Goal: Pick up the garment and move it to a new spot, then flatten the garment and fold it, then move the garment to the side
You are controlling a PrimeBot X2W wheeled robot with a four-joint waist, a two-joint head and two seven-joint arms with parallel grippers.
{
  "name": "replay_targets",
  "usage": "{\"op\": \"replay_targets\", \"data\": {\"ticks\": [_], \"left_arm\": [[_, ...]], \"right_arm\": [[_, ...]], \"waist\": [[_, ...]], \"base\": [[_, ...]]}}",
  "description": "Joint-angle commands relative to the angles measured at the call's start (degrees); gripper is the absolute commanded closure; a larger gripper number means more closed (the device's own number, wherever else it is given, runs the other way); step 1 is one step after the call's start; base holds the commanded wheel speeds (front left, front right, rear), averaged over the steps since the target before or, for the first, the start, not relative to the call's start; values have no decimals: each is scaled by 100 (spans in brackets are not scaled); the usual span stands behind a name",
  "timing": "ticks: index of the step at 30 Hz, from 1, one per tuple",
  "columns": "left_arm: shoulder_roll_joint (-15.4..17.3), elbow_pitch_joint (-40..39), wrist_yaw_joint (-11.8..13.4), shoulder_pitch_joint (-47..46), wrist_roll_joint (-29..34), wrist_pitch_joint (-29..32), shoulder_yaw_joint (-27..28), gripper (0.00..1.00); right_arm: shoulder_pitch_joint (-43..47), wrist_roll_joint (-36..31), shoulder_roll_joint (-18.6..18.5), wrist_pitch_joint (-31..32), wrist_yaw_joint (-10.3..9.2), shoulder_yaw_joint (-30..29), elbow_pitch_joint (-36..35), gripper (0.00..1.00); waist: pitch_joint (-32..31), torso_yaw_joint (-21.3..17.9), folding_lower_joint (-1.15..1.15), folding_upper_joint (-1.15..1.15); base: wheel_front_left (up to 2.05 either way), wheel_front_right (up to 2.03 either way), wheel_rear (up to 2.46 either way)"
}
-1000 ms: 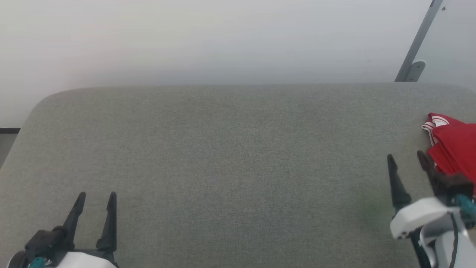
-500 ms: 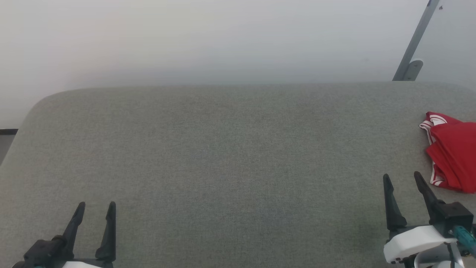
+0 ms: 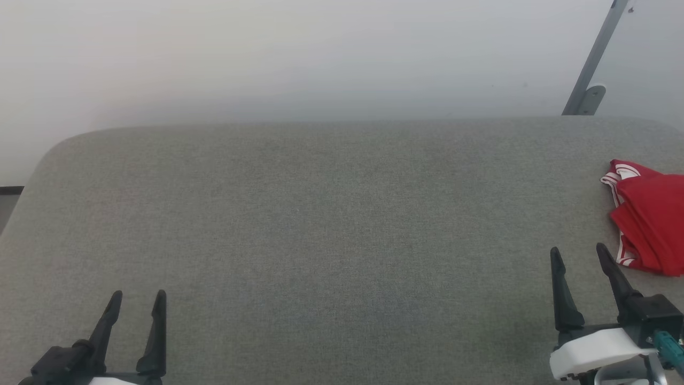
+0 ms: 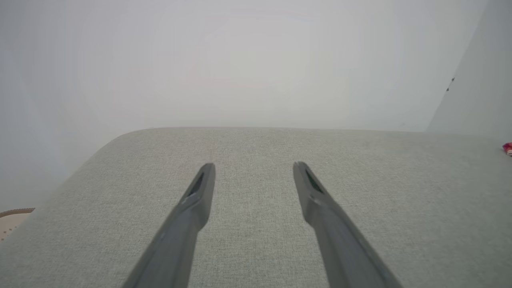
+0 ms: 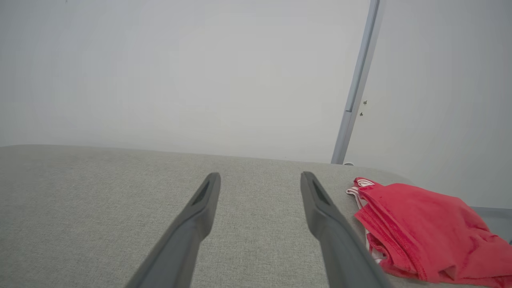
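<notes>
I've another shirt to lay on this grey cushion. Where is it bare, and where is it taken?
The grey cushion is bare across its middle and left, from the left gripper and the right gripper back to the far edge by the wall. Only the right edge is taken: the red garment lies there, just beyond the right gripper.

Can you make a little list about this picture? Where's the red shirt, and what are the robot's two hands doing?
surface: grey fabric-covered table
garment: red with white-striped trim, lying in bunched folds at the table's right side
left gripper: jaws open, holding nothing, at the near left
right gripper: jaws open, holding nothing, beside the garment, not touching it
task stage: garment looks folded and set aside
</notes>
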Motion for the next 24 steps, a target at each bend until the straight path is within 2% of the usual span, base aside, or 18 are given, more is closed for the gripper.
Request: {"op": "replay_targets", "data": {"ticks": [1,6,7,11,24], "left_arm": [[18,-26,-8,55,-49,-25,0,0],[13,-72,-8,71,-102,-25,12,0],[4,-55,0,1,-60,1,8,100],[-114,116,1,-2,-121,34,-27,100],[-270,221,-1,-228,-1317,377,7,100]], "right_arm": [[32,-30,20,-29,-11,8,-39,0],[42,-63,32,-29,-11,32,-60,0],[1,-47,18,-1,0,20,-40,100],[49,17,46,50,1,0,169,100],[-88,1481,54,409,0,0,267,100]], "waist": [[-1,3,0,0],[-10,13,0,0],[-10,12,0,0],[-11,11,0,0],[-10,-2,0,0]], "base": [[0,0,0],[0,0,0],[0,0,0],[0,0,0],[0,0,0]]}}
